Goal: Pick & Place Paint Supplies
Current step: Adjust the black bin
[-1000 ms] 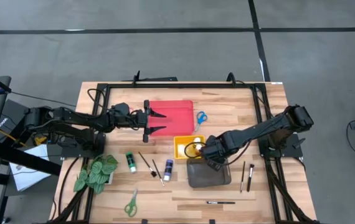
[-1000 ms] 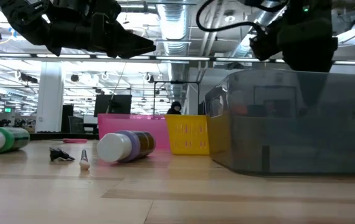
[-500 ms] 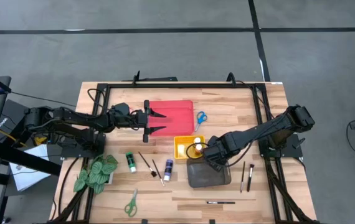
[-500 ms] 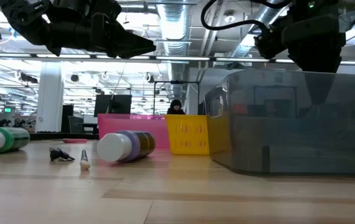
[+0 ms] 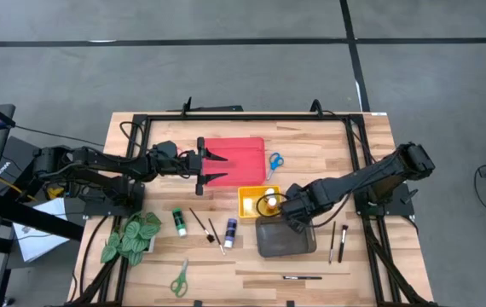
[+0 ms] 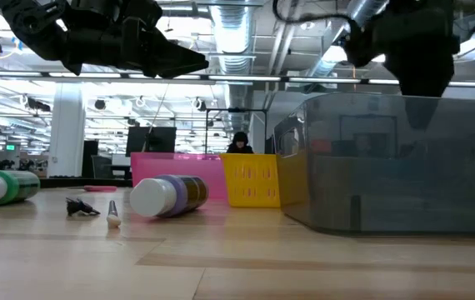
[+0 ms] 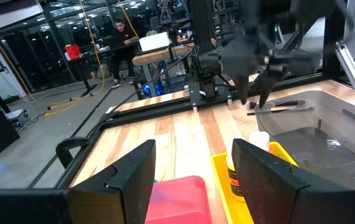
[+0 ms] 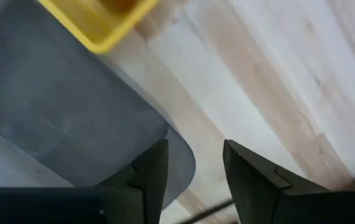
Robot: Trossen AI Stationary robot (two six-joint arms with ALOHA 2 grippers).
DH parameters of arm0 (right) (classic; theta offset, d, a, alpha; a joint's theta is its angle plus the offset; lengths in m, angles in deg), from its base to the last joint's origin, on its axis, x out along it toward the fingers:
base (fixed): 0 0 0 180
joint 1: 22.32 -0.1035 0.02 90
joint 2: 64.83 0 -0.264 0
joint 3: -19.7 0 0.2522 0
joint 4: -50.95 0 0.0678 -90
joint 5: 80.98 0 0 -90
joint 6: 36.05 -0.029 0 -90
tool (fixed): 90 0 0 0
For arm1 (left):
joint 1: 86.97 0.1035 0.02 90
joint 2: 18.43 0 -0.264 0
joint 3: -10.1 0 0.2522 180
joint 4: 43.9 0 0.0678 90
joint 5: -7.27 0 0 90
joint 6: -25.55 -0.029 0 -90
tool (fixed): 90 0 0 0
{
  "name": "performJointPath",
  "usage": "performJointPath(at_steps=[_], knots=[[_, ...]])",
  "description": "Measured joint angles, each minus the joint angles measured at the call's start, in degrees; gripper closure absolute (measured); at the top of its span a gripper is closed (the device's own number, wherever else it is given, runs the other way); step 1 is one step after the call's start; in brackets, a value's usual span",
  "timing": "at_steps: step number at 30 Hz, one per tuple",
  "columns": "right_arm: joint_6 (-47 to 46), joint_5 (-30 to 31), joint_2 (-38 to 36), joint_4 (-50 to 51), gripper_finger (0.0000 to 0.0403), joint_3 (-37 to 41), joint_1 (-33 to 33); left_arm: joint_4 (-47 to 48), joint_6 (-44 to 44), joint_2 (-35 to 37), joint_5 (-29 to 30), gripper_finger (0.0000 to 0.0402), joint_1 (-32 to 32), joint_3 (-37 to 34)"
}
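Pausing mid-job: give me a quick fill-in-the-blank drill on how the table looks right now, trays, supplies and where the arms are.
1. The left gripper hovers open over the ____ tray.
2. The right gripper is above the rim of the ____ tray.
3. The blue-handled scissors lie beside the ____ tray.
4. A paint bottle lies in the ____ tray.

Missing words: red; grey; red; yellow

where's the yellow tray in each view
High view: yellow tray at table centre, just above the grey tray.
Low view: centre, left of the grey tray.
Left wrist view: bottom right, beside the grey tray.
Right wrist view: top edge, next to the grey tray.
Shared landmark: the grey tray.
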Motion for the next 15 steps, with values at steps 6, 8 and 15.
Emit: performJointPath(at_steps=[6,8,15], knots=[[-1.05,6.81,-7.36,-8.66,0.0267,0.0,-3.39,0.0,-0.15,0.0,0.0,0.0198,0.0,0.01],[1.91,6.87,-8.54,-15.11,0.0285,-0.04,-4.36,0.02,-0.32,0.0,0.0,0.0198,0.0,0.01],[13.56,3.99,-3.84,-27.88,0.0394,-0.05,-4.05,0.15,-0.39,0.0,0.0,0.0198,0.0,0.01]])
